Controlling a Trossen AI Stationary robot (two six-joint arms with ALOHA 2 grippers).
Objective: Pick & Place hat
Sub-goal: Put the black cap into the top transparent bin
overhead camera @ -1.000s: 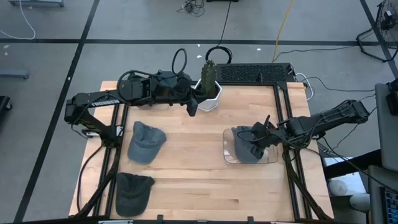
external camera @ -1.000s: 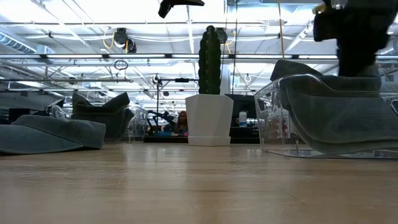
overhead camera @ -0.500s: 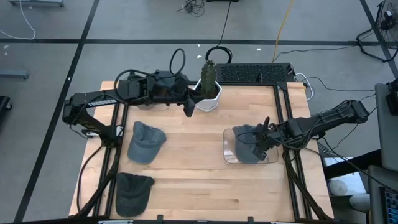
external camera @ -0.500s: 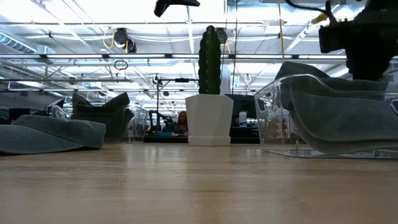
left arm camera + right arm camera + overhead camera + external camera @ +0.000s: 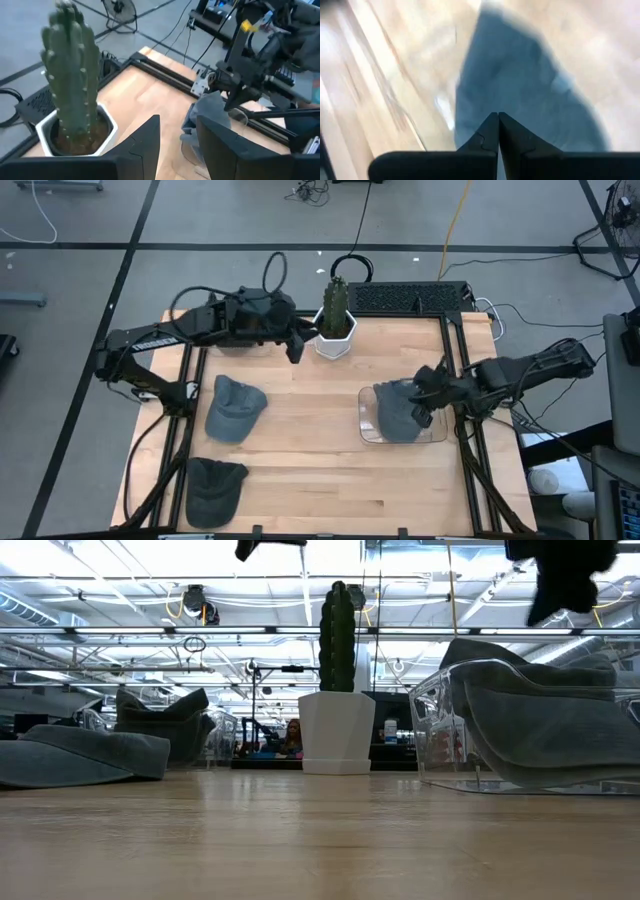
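Right tool [image 5: 421, 392] pressed shut, empty, hovering just above a grey hat [image 5: 396, 412] lying in the clear tray [image 5: 366, 430] near the table's right edge. Left tool [image 5: 295, 348] partly open, empty, beside the cactus pot [image 5: 335, 338] at the far edge.

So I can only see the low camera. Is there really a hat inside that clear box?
Observer: Yes, one grey hat lies in the clear box, seen from above.
Operator: Where are the other hats?
Observer: Two more sit on the table's left side: a grey-blue hat, and a darker hat at the near edge.
Operator: Is the arm up top holding anything?
Observer: No. The right gripper hangs over the box, jaws shut and empty.
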